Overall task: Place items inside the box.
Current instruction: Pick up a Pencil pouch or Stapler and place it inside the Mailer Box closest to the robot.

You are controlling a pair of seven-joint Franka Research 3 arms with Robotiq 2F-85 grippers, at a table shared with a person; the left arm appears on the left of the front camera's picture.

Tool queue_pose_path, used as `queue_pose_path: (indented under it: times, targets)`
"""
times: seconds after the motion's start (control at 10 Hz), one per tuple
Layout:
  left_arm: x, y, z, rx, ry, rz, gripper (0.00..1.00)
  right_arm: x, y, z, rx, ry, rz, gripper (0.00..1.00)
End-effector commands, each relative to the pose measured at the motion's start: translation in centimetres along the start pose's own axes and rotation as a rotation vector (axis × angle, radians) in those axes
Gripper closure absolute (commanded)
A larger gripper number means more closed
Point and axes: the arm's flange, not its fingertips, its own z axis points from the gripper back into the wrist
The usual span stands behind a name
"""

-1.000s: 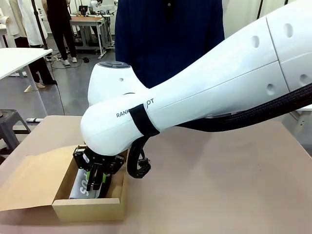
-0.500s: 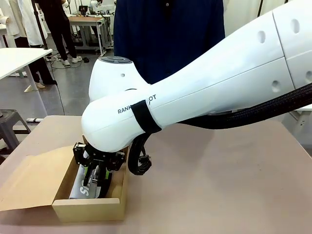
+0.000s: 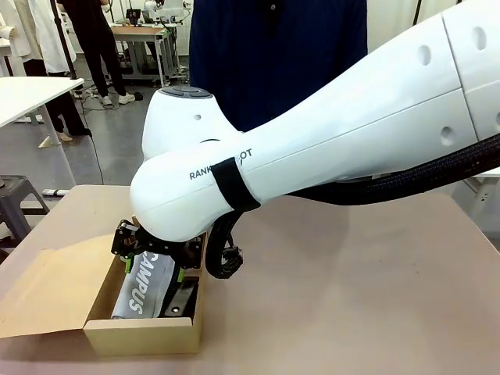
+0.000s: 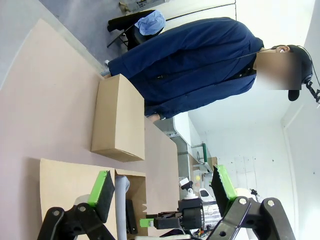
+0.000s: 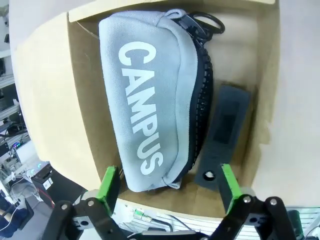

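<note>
Cardboard box: one, open-topped, at the near left of the bench, one flap folded out flat to its left. Contents, two items:

- Pouch, one: grey fabric, white "CAMPUS" lettering, dark zip with a ring pull at the far end. It lies lengthwise against the box's left wall and takes up more than half the floor.
- Stapler, one: black, flat, lying in the narrow strip between the pouch and the box's right wall, touching or just beside the zip edge.

Right claw: one, hanging over the near end of the box, green pads spread wide on either side of the pouch and gripping nothing. The pads sit above the pouch, apart from it.

Left claw: one, wide open and empty, raised off to the side and looking across the bench toward a person in a dark blue coat.

Second box: one, closed, seen in the left wrist view near the far edge by the person.

Open room: the bench right of the open box is bare to its edges; inside the box, a fair patch of bare floor shows beyond the far end of the stapler.
</note>
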Motion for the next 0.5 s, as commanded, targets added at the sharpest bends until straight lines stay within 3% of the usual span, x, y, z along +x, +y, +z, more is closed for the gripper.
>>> queue_pose_path:
  times: [0.0, 0.2, 0.4]
  targets:
    - [-0.1, 0.0, 0.0, -0.026, -0.013, -0.017, 0.0, -0.3, -0.6, 0.2, 0.006, -0.024, -0.005, 0.0]
    - [-0.1, 0.0, 0.0, -0.026, -0.013, -0.017, 0.0, -0.2, -0.9, 0.7, 0.011, -0.031, 0.0, 0.0]
    - [-0.1, 0.0, 0.0, -0.026, -0.013, -0.017, 0.0, -0.1, -4.6, 6.7, 0.027, -0.135, 0.059, 0.0]
